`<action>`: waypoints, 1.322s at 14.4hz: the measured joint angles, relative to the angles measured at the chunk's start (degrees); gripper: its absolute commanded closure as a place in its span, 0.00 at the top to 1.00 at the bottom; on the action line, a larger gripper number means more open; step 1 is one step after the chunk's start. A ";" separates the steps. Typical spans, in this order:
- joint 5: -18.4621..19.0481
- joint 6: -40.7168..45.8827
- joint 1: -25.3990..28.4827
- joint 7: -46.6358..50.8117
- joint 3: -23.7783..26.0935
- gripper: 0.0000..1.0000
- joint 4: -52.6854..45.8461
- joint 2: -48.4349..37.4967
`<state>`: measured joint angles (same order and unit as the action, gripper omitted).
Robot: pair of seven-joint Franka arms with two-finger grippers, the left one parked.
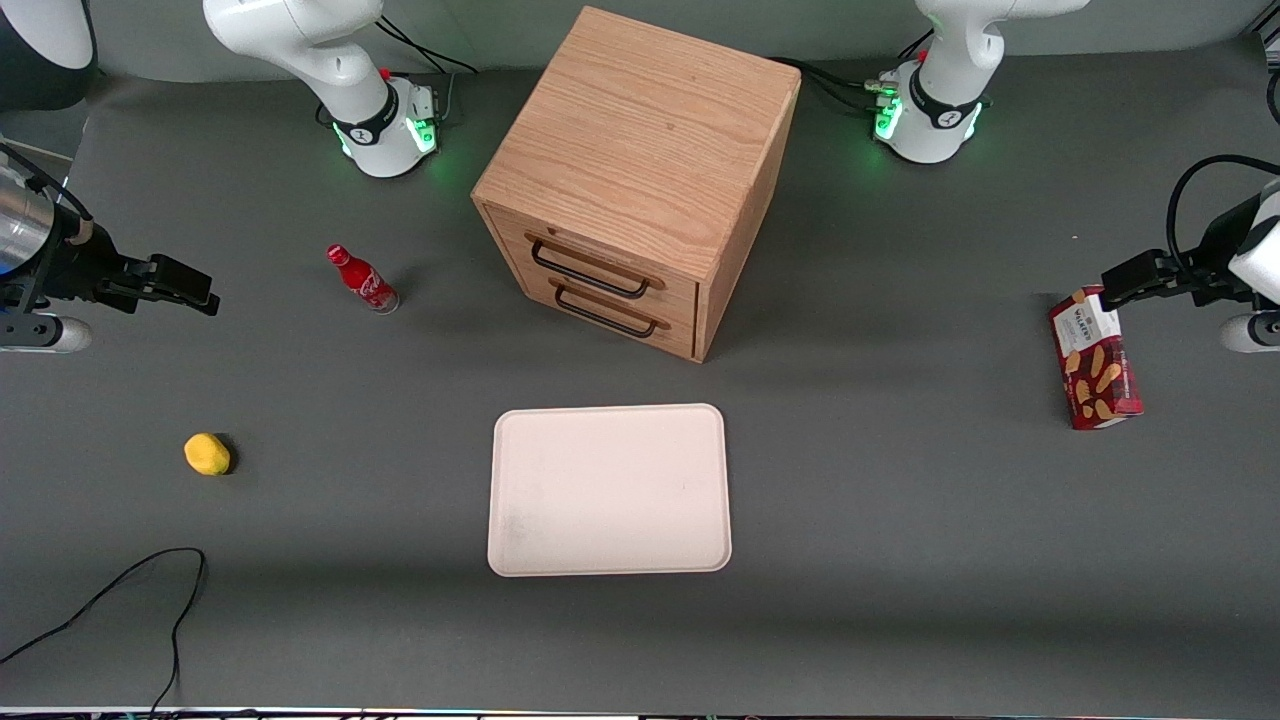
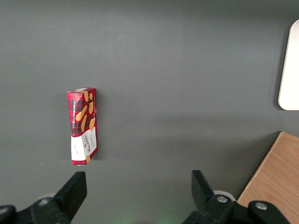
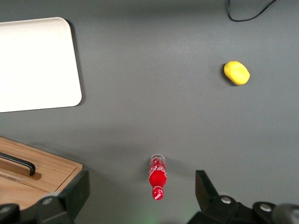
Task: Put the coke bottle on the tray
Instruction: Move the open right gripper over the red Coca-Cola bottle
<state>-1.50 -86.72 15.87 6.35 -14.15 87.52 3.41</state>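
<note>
I have the end effector [image 1: 205, 298] parked at the working arm's end of the counter [image 1: 900, 500], raised above the surface, its two fingers [image 3: 74, 193] spread wide with nothing between them. The coke bottle [image 1: 362, 279] stands on the counter just beside the end effector, toward the drawer cabinet [image 1: 640, 180], apart from the fingers and untouched. In the right wrist view the bottle [image 3: 157, 177] sits between the two spread fingers as seen from above, cap toward the camera.

By my count: one coke bottle, one tray [image 1: 609, 490], one drawer cabinet with two drawers, each with a dark handle [image 1: 590, 270], one small yellow object [image 1: 207, 453], one biscuit box [image 1: 1095, 358], and one loose black cable [image 1: 120, 590] lying near the front camera at the working arm's end.

The tray lies flat and bare, nearer to the front camera than the cabinet, well apart from the bottle. The yellow object is nearer to the front camera than the bottle.

The bottle carries white script lettering on red that I cannot read letter by letter. The biscuit box, lying toward the parked arm's end, has a white panel where I read "WALKERS" in the front view, with biscuit pictures on the red tartan below it
</note>
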 measured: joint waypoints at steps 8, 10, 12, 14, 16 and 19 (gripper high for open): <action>-0.02 2.20 0.06 0.00 0.28 1.00 2.81 -0.46; -0.03 0.20 0.05 0.00 0.27 1.00 8.36 -2.80; 0.22 -5.59 0.05 0.00 0.28 1.00 17.92 -7.70; 1.21 -12.11 0.06 -0.01 0.73 1.00 28.75 -13.32; 1.67 -17.37 0.08 -0.01 1.77 1.00 38.52 -18.10; 1.97 -23.97 0.12 -0.01 2.22 1.00 48.57 -21.69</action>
<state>0.47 -110.70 15.99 6.35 -11.93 136.09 -18.28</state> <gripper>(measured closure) 0.000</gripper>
